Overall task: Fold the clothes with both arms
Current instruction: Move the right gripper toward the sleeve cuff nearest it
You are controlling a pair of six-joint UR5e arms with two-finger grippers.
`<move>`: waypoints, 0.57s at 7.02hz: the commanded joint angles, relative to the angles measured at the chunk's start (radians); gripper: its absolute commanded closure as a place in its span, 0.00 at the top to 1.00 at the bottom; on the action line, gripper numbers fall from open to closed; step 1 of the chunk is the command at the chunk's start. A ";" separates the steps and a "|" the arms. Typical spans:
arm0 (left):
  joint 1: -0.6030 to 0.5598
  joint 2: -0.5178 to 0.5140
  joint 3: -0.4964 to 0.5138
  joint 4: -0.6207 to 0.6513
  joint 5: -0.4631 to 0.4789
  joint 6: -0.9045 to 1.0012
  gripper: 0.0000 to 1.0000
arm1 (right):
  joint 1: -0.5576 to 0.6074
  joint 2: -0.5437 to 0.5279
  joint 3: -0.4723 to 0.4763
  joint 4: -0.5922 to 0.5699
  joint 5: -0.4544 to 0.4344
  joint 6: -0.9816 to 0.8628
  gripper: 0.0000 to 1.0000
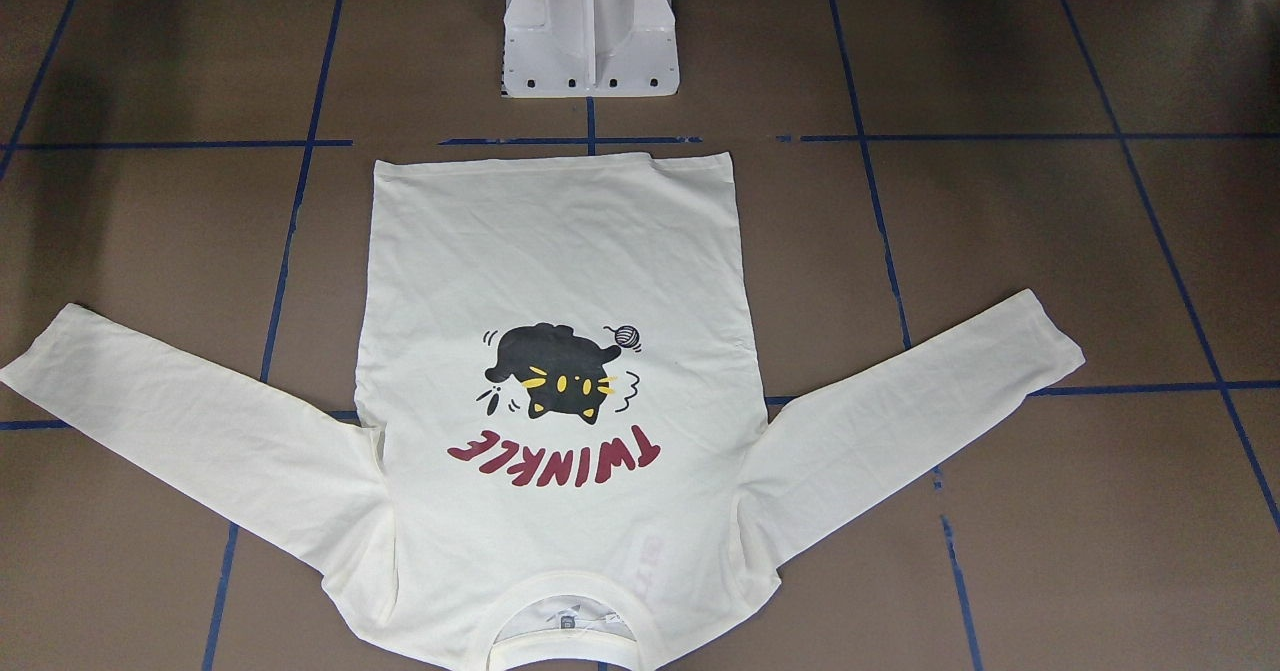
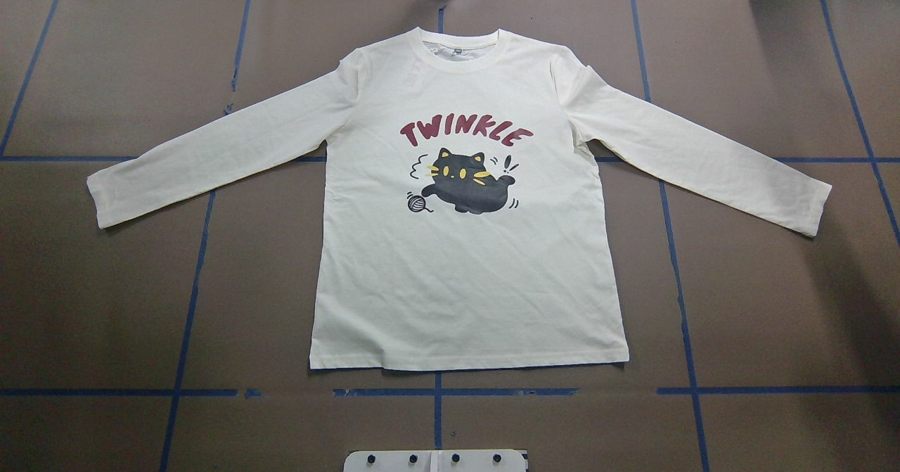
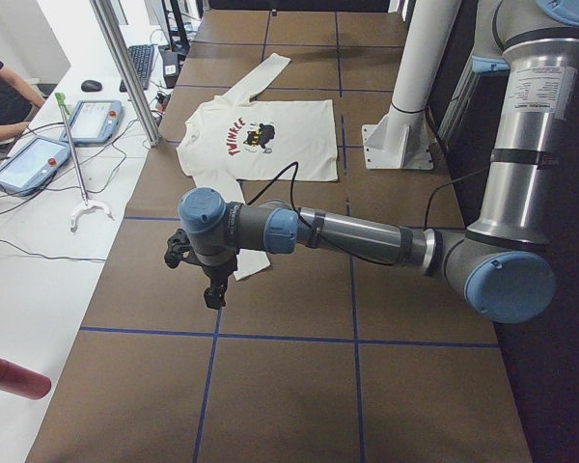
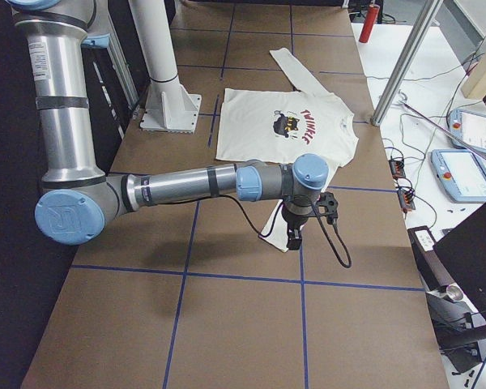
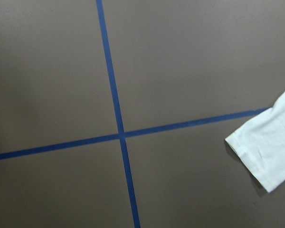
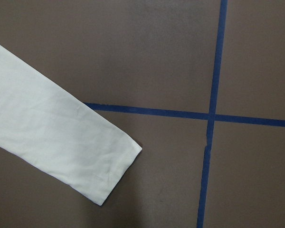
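The cream-white shirt lies flat and face up on the brown table, with both sleeves spread out. The black cat, yarn ball and red "TWINKLE" print face upward. Neither arm shows in the overhead or front views. My left arm reaches over the table, and its gripper hangs above the surface just past one sleeve cuff. The right arm holds its gripper over the other cuff. The right gripper is open; whether the left one is open or shut, I cannot tell. No fingers show in the wrist views.
A white pedestal base stands behind the shirt's hem. Blue tape lines grid the table. A white side bench with control tablets, cables and a person's arm runs along the far edge. A red bottle lies there.
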State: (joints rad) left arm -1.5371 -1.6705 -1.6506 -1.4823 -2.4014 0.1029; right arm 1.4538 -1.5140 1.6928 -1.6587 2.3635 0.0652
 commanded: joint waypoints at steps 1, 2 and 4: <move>0.002 0.005 -0.024 -0.001 0.011 -0.003 1.00 | -0.004 -0.040 0.031 0.002 0.003 0.002 1.00; 0.003 0.015 -0.046 -0.007 0.007 -0.006 1.00 | -0.007 -0.041 0.034 0.020 0.003 0.010 1.00; 0.008 0.026 -0.045 -0.038 0.005 -0.003 1.00 | -0.114 -0.040 -0.020 0.164 0.002 0.025 1.00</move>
State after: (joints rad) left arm -1.5304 -1.6512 -1.6957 -1.5033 -2.3928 0.0997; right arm 1.4158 -1.5535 1.7021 -1.5860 2.3671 0.0782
